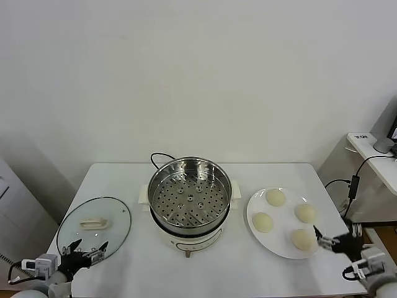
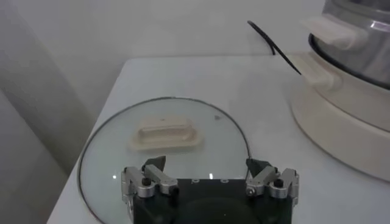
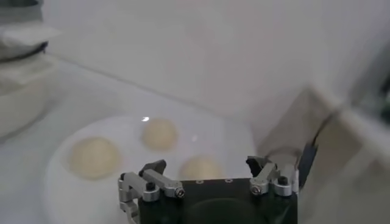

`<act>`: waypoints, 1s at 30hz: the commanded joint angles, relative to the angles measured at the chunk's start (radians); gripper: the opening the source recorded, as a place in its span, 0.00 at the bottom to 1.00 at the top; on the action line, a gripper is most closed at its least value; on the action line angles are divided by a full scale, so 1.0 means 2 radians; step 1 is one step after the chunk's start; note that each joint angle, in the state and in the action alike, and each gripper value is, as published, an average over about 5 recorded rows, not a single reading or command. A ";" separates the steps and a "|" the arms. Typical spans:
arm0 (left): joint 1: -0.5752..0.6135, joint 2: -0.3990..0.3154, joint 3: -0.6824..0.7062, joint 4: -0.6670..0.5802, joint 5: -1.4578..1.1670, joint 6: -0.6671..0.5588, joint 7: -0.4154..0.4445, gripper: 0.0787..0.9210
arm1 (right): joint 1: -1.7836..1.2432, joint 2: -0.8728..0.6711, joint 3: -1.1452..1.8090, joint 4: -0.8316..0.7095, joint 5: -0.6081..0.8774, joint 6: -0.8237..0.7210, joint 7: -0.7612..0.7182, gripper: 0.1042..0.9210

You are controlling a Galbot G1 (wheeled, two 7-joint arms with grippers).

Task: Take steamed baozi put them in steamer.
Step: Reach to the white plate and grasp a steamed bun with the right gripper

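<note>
Steel steamer (image 1: 189,200): empty, mid-surface.
Baozi (image 1: 275,197): four on plate (image 1: 255,205).
Left end effector (image 1: 85,251): wide, over glass lid (image 1: 118,220).
Right end effector (image 1: 327,239): wide, beside plate.

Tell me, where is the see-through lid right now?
In the head view the glass lid lies flat on the table, left of the steamer.

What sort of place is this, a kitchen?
Probably a test room staged as a kitchen: a plain white table against a bare wall holds only a steamer, its glass lid and a plate of baozi.
</note>
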 commanded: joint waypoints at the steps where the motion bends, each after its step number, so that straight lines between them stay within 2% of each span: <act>1: 0.000 -0.003 0.000 -0.006 0.001 0.007 -0.001 0.88 | 0.160 -0.078 -0.086 -0.089 -0.221 0.063 -0.092 0.88; 6: -0.005 -0.008 -0.001 -0.007 0.007 0.016 -0.006 0.88 | 0.299 -0.119 -0.200 -0.153 -0.211 0.080 -0.207 0.88; 17: -0.009 -0.020 0.001 -0.009 0.024 0.024 -0.008 0.88 | 0.677 -0.175 -0.598 -0.288 -0.091 0.080 -0.408 0.88; 23: -0.015 -0.020 0.002 -0.002 0.025 0.024 -0.009 0.88 | 0.824 -0.141 -0.756 -0.362 -0.054 0.090 -0.454 0.88; 30: -0.020 -0.020 0.005 0.002 0.025 0.024 -0.011 0.88 | 0.874 -0.071 -0.834 -0.434 -0.063 0.109 -0.472 0.88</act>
